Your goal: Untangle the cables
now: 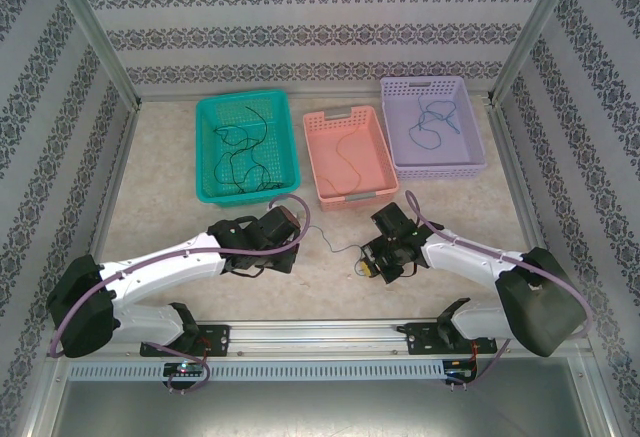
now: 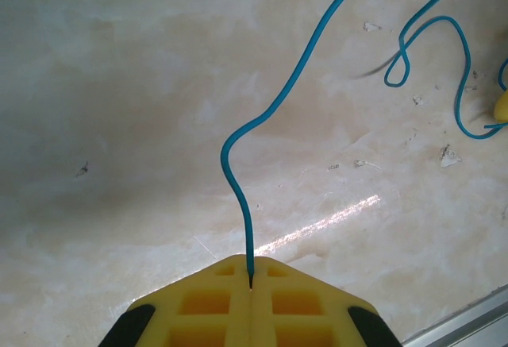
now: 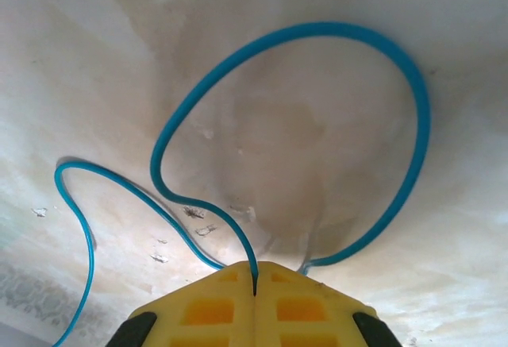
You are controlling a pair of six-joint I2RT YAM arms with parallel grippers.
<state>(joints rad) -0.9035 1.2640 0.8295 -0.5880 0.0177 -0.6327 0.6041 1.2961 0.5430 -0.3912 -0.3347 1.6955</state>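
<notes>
A thin blue cable (image 1: 336, 249) lies on the table between my two grippers. In the left wrist view the blue cable (image 2: 270, 117) rises from my left gripper (image 2: 251, 271), whose yellow fingers (image 2: 198, 303) are shut on one end of it. Its other end is clamped in my right gripper (image 3: 255, 277), and from there the blue cable (image 3: 238, 61) curls in a wide loop over the tabletop. From above, my left gripper (image 1: 298, 239) and right gripper (image 1: 366, 265) sit close together near the table's front. Black cables (image 1: 243, 147) lie in the teal basket.
Three baskets stand in a row at the back: a teal basket (image 1: 205, 152), a pink basket (image 1: 313, 157) holding a thin orange cable (image 1: 347, 157), and a purple basket (image 1: 440, 169) holding a blue cable (image 1: 437, 122). Patterned walls and metal posts enclose the table.
</notes>
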